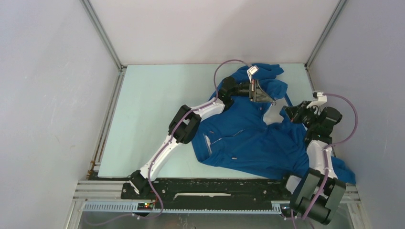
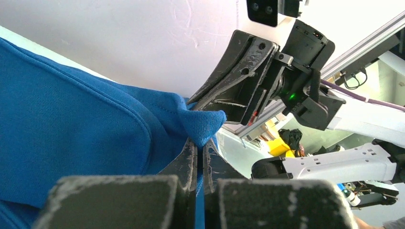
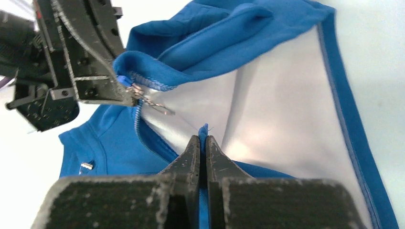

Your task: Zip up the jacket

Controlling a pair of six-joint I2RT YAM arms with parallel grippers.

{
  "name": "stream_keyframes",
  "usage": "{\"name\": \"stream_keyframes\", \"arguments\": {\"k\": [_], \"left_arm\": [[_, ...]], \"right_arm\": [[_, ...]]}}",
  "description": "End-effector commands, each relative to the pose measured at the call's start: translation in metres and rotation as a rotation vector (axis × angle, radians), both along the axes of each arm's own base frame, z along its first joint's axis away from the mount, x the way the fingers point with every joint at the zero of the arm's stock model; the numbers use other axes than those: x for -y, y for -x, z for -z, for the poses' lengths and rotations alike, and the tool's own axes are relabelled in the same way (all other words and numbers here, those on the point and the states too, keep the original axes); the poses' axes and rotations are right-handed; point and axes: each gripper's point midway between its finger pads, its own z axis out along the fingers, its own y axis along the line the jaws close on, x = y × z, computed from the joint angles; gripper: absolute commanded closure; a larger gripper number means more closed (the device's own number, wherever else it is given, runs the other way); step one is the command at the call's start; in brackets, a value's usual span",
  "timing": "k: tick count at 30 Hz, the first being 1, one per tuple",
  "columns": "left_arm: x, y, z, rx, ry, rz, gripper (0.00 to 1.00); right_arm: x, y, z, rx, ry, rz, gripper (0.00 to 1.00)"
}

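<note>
The royal-blue jacket (image 1: 248, 138) lies on the right half of the table, collar toward the back. Its upper front is open and shows pale lining (image 3: 267, 105). My left gripper (image 1: 271, 100) is shut on a fold of blue fabric (image 2: 203, 125) at the collar, right by the metal zipper slider (image 3: 141, 93). My right gripper (image 1: 288, 111) is shut on the blue front edge (image 3: 204, 130) just below the lining. The zipper line (image 3: 139, 125) runs down from the slider. The two grippers are close together, and each shows in the other's wrist view, the left (image 3: 81, 57) and the right (image 2: 243, 81).
The pale green table (image 1: 153, 114) is boxed in by white walls and metal corner posts (image 1: 102, 36). A jacket sleeve (image 1: 345, 172) hangs over the near right edge by the right arm's base. Purple cables (image 1: 351, 114) loop off both arms. A small metal snap (image 3: 86, 165) sits on the jacket front.
</note>
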Motion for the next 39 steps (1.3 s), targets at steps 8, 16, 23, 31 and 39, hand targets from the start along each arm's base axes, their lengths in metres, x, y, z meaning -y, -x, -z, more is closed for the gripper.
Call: {"name": "stream_keyframes", "arguments": {"k": [8,16,23,31,39], "left_arm": [[-0.004,0.017,-0.038,0.104,0.078,0.059,1.0],[-0.006,0.021,-0.037,0.106,0.059,0.086,1.0],[-0.009,0.024,-0.038,0.113,0.061,0.099,1.0],[-0.01,0.03,-0.041,0.124,0.072,0.12,1.0],[-0.011,0.031,-0.041,0.122,0.068,0.127,1.0]], "right_arm": [[-0.043,-0.011,-0.048,0.287,0.076,-0.322,1.0],[-0.047,-0.011,-0.038,0.271,0.106,-0.328,1.0],[-0.024,-0.012,-0.039,0.262,0.145,-0.19,1.0],[-0.041,-0.018,-0.031,0.27,0.114,-0.278,1.0],[-0.059,-0.01,-0.031,0.292,0.091,-0.367,1.0]]}}
